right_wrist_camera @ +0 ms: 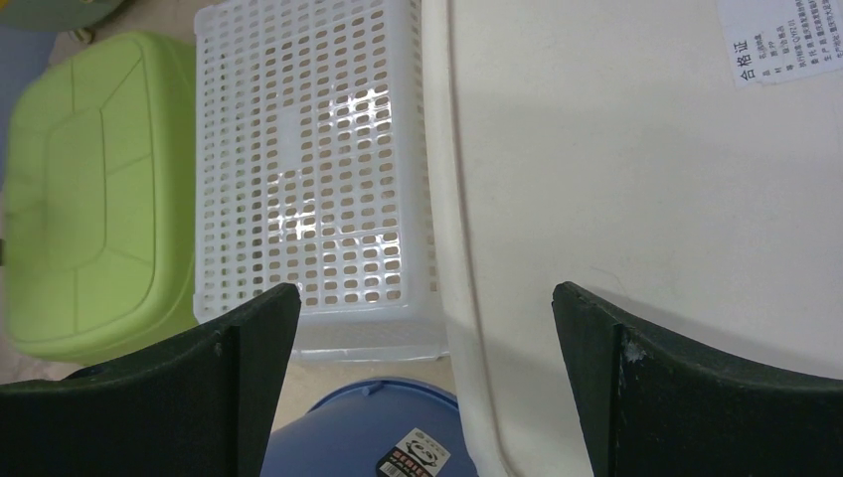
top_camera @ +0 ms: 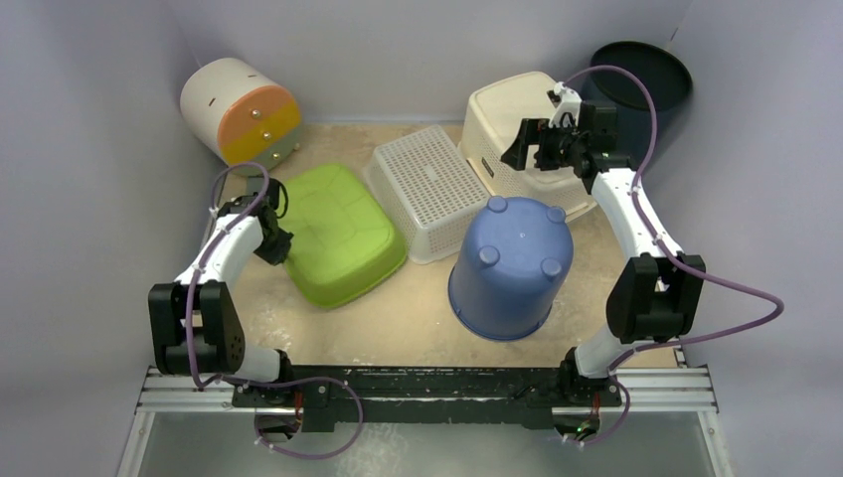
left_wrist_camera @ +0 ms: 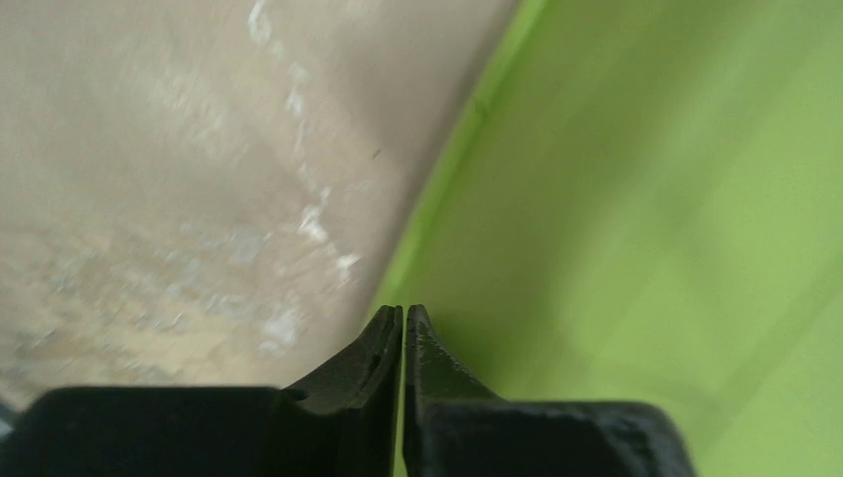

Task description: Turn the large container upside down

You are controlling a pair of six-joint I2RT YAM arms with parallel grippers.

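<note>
a: where is the large container?
b: the cream container (top_camera: 502, 104) sits behind the blue bucket (top_camera: 512, 263), base and label up, so apparently inverted already. the right gripper (right_wrist_camera: 425, 290) hangs over it, spread wide and empty, likely to clear the base.
a: and the left gripper (left_wrist_camera: 403, 313)?
b: left of the bucket, pinched together on nothing beside the green tub (top_camera: 338, 234). the table (top_camera: 398, 328) is scuffed and sandy; pale walls (top_camera: 398, 50) enclose it.
</note>
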